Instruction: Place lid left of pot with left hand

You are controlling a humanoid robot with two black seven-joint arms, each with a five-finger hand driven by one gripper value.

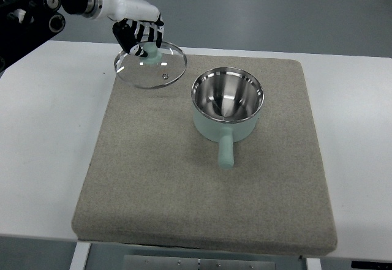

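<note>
Glass lid (150, 65) with a pale green knob (150, 51), in the upper left of the frame, already off the pot and up and to the left of it. The left hand (139, 33), entering from the upper left corner, has its dark fingers (131, 36) curled around the knob and grips the lid. The lid appears tilted, its far edge under the hand; whether its near rim touches the mat cannot be told from this view. Part of the lid overhangs the upper left corner of the grey mat (184, 190). The pale green pot (227, 106) stands upright and uncovered near the centre of the mat, its steel interior empty, its handle (226, 149) pointing toward the lower edge of the frame. Lid and pot lie near each other but apart. The mat rests on the white bench (43, 135). The right hand is not in view. Judged progress: lid removed and carried to the pot's left; setting it flat and releasing the knob remain.
</note>
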